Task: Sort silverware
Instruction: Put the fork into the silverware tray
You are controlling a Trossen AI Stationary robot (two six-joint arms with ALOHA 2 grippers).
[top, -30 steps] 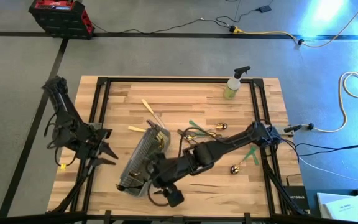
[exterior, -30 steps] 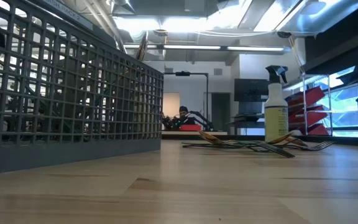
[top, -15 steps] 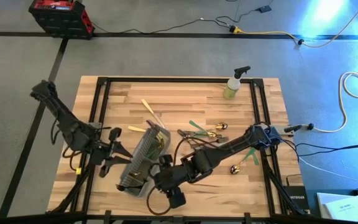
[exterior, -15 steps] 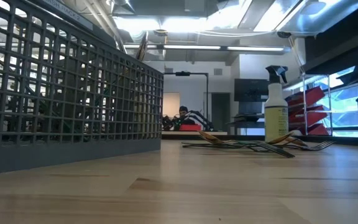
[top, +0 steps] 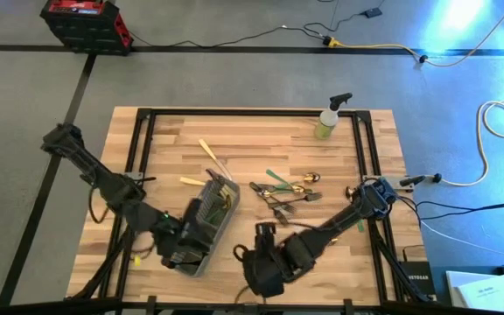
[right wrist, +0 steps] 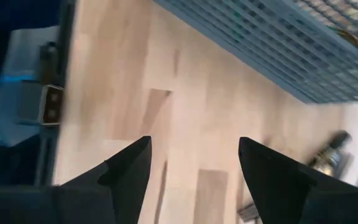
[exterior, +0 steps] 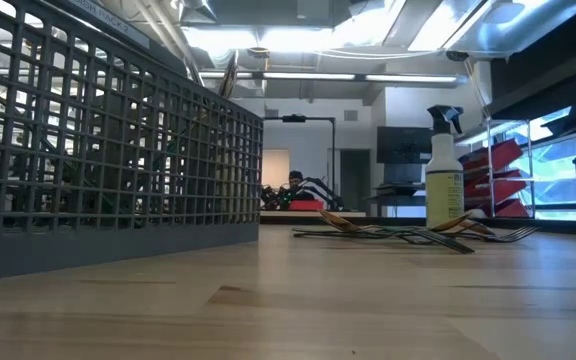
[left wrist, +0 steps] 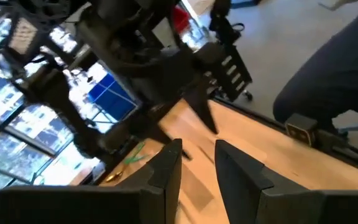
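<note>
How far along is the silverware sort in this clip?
Early. Done: a few pieces stand in the caddy. In hand: nothing; the left gripper is at the caddy's near end and the right gripper is open over bare table. Left: the pile mid-table and the loose pieces behind the caddy.

Grey floor (cables across), bright ceiling lights

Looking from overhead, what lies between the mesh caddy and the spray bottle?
In the high view, the pile of forks and spoons lies on the table between caddy and spray bottle.
</note>
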